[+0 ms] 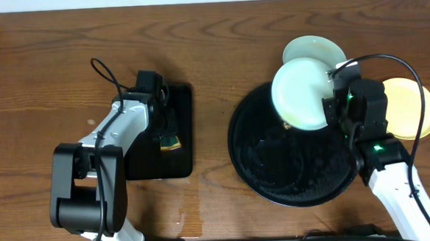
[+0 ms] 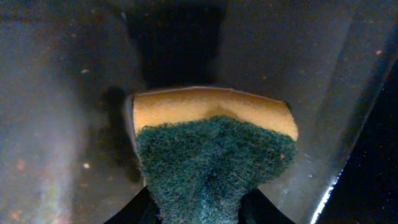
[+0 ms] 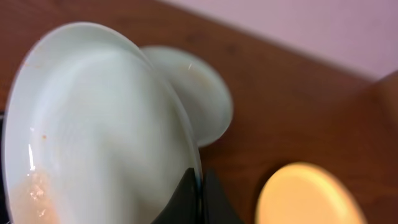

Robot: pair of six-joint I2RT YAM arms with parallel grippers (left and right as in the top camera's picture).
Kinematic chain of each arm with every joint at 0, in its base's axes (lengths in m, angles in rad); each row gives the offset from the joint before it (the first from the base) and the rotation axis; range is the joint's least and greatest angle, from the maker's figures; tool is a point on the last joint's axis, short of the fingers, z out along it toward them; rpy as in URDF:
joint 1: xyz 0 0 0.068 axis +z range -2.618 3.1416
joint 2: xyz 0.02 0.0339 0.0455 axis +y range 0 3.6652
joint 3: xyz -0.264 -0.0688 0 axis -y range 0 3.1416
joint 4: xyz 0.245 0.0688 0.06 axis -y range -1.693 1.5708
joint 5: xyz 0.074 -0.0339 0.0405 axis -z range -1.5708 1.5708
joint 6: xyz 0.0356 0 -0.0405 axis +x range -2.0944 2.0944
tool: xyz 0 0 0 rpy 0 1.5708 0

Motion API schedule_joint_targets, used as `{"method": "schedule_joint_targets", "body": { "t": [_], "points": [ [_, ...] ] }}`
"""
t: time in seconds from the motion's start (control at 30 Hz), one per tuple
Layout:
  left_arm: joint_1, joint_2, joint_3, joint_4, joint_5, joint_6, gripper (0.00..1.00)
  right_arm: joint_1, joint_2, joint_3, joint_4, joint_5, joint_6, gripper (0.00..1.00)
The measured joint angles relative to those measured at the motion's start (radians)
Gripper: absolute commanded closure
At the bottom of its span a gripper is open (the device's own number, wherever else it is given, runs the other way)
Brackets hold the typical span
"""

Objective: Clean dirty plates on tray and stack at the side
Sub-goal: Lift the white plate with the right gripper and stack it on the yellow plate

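Above the far right rim of the large round black tray (image 1: 263, 188), the right pincer (image 1: 337, 99) is clenched on the right edge of a small pale mint-white round glossy plate (image 1: 300, 94). In the right wrist view the rim is seen pinched between the two dark fingers (image 3: 217, 205), which stand almost together with only the thin edge between them. The plate is held tilted, lifted off the tray, and stretches away from the pincer to the left; its hollow face is turned up toward the overhead camera, and faint reddish-brown smears are seen near its lower edge. Just behind it a second pale mint-white plate (image 1: 316, 49) lies on the brown wooden desk (image 1: 43, 78), partly overlapped by the held one in the overhead view. A pale yellow round plate (image 1: 412, 109) lies on the desk just right of the tray, partly covered by the arm.

On the left, the left pincer (image 1: 167, 130) is closed on a yellow foam sponge with a green scouring pad (image 2: 211, 149), gripped at its near end, the yellow foam pointing away from the wrist. It is held over the small rectangular black tray (image 1: 181, 100).
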Motion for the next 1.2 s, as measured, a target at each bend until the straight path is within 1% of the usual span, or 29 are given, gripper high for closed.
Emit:
{"method": "schedule_joint_targets", "body": {
  "t": [0.37, 0.43, 0.57, 0.8, 0.9, 0.97, 1.07, 1.2],
  "points": [
    [0.000, 0.000, 0.000, 0.000, 0.000, 0.000, 0.65, 0.179, -0.009, -0.001, 0.174, 0.278, -0.338, 0.99],
    [0.000, 0.000, 0.000, 0.000, 0.000, 0.000, 0.65, 0.206, -0.009, -0.001, 0.201, 0.312, -0.377, 0.99],
    [0.000, 0.000, 0.000, 0.000, 0.000, 0.000, 0.65, 0.256, -0.009, -0.001, 0.235, 0.368, -0.431, 0.99],
    [0.000, 0.000, 0.000, 0.000, 0.000, 0.000, 0.65, 0.264, -0.009, -0.001, 0.235, 0.404, -0.465, 0.99],
    [0.000, 0.000, 0.000, 0.000, 0.000, 0.000, 0.65, 0.264, -0.009, -0.001, 0.234, 0.412, -0.448, 0.99],
    [0.000, 0.000, 0.000, 0.000, 0.000, 0.000, 0.65, 0.262, -0.009, -0.001, 0.222, 0.417, -0.402, 0.99],
    [0.000, 0.000, 0.000, 0.000, 0.000, 0.000, 0.65, 0.242, -0.009, -0.001, 0.161, 0.417, -0.273, 0.99],
    [0.000, 0.000, 0.000, 0.000, 0.000, 0.000, 0.65, 0.174, -0.002, -0.002, 0.040, 0.407, -0.064, 0.99]
  ]
}}
